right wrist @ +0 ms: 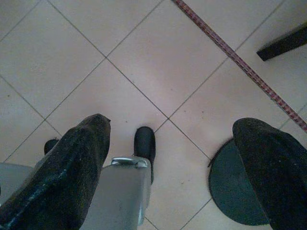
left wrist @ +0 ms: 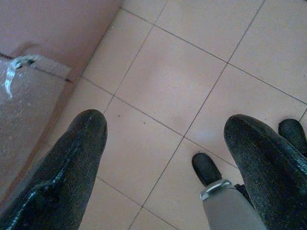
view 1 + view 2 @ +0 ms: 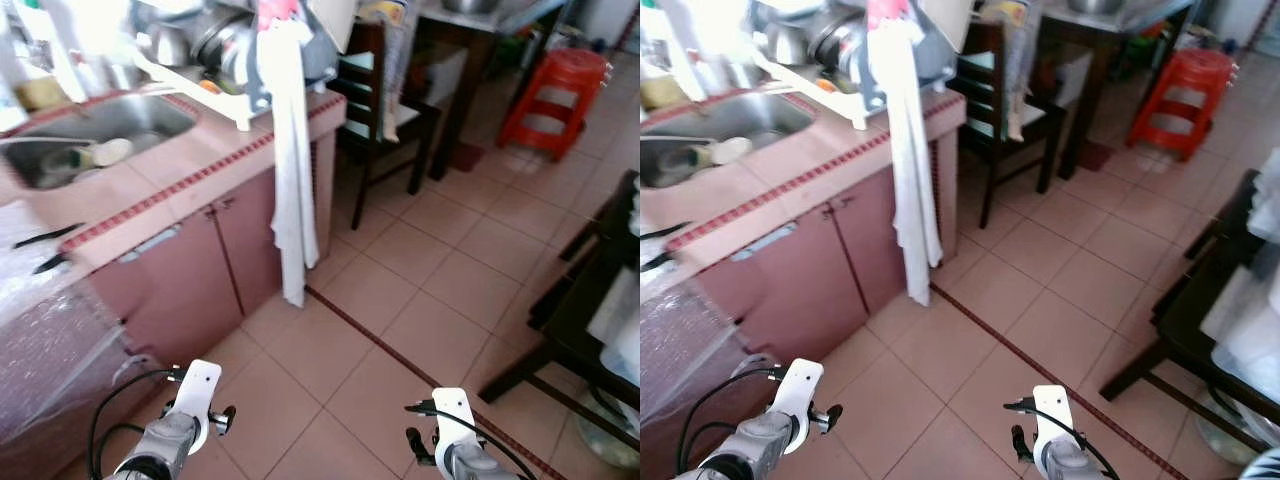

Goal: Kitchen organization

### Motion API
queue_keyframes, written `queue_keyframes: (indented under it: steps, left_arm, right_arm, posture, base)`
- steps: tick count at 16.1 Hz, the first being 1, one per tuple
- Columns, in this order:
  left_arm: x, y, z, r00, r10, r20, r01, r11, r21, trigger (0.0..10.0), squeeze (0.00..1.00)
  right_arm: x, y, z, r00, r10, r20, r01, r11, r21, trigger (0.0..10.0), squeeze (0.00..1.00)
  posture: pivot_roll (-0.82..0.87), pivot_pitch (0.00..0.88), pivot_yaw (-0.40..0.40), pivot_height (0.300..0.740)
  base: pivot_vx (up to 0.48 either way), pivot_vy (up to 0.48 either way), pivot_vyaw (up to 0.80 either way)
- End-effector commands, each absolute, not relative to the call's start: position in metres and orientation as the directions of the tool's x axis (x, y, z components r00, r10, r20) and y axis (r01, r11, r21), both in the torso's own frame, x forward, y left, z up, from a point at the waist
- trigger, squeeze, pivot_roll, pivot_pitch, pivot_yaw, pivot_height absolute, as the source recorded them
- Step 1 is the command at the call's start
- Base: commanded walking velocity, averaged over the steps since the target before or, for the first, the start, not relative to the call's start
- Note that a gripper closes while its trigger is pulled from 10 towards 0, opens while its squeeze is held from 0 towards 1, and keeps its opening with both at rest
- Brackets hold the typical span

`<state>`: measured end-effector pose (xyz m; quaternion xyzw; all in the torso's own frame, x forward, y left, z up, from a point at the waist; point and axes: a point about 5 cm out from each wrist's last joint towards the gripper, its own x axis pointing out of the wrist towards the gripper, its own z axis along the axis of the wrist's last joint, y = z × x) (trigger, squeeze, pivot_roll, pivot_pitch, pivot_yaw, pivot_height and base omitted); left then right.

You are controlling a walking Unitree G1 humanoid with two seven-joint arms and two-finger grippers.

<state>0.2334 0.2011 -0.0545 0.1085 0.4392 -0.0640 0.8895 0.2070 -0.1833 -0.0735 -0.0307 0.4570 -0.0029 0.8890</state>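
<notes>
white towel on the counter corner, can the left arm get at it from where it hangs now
Probably not yet. The left gripper hangs low, open over the floor tiles, while the white towel drapes from the counter well ahead. Nothing blocks the way; the robot would likely need to step closer.

A pink tiled surface (image 3: 150, 190) with a red patterned edge holds a steel sink (image 3: 95, 135) and a crowded dish rack (image 3: 215, 60). A white towel (image 3: 292, 160) hangs down its end. On the tiled floor (image 3: 400, 330) stand a dark chair (image 3: 385, 110) and a red stool (image 3: 555, 95).
</notes>
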Motion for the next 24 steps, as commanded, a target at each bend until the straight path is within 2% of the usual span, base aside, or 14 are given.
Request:
queue_keyframes:
  steps: [1,5,18,22,24]
  left_arm:
    - [0.2335,0.203,-0.054,0.606,-0.016,-0.796,0.221,0.964,0.149,10.0,0.0]
    - [0.2337,0.2029,-0.0539,0.605,-0.017,-0.796,0.226,0.962,0.151,10.0,0.0]
    - [0.2349,0.2021,-0.0532,0.603,-0.029,-0.797,0.263,0.951,0.164,10.0,0.0]
    - [0.235,0.2024,-0.0531,0.606,-0.024,-0.795,0.256,0.952,0.167,10.0,0.0]
    - [0.2351,0.2028,-0.0529,0.608,-0.022,-0.793,0.254,0.952,0.169,10.0,0.0]
  right_arm:
    - [0.2055,-0.1839,-0.0744,0.574,-0.041,-0.817,-0.017,0.998,-0.062,10.0,0.0]
    - [0.2045,-0.1838,-0.0749,0.572,-0.041,-0.819,-0.018,0.998,-0.062,10.0,0.0]
    - [0.2034,-0.1827,-0.0757,0.567,-0.039,-0.823,-0.024,0.998,-0.064,10.0,0.0]
    - [0.2031,-0.1825,-0.0759,0.567,-0.039,-0.823,-0.023,0.998,-0.063,10.0,0.0]
    - [0.2032,-0.1826,-0.0758,0.568,-0.039,-0.822,-0.021,0.998,-0.063,10.0,0.0]
  posture:
    - [-0.06,0.035,0.028,0.74]
    - [-0.06,0.034,0.029,0.74]
    - [-0.06,0.032,0.03,0.74]
    - [-0.06,0.034,0.029,0.74]
    - [-0.06,0.034,0.03,0.74]
  base:
    - [0.0,0.0,-0.66]
    - [0.0,0.0,-0.6]
    - [0.21,0.0,0.0]
    - [0.12,0.0,-0.69]
    - [0.0,0.0,0.0]
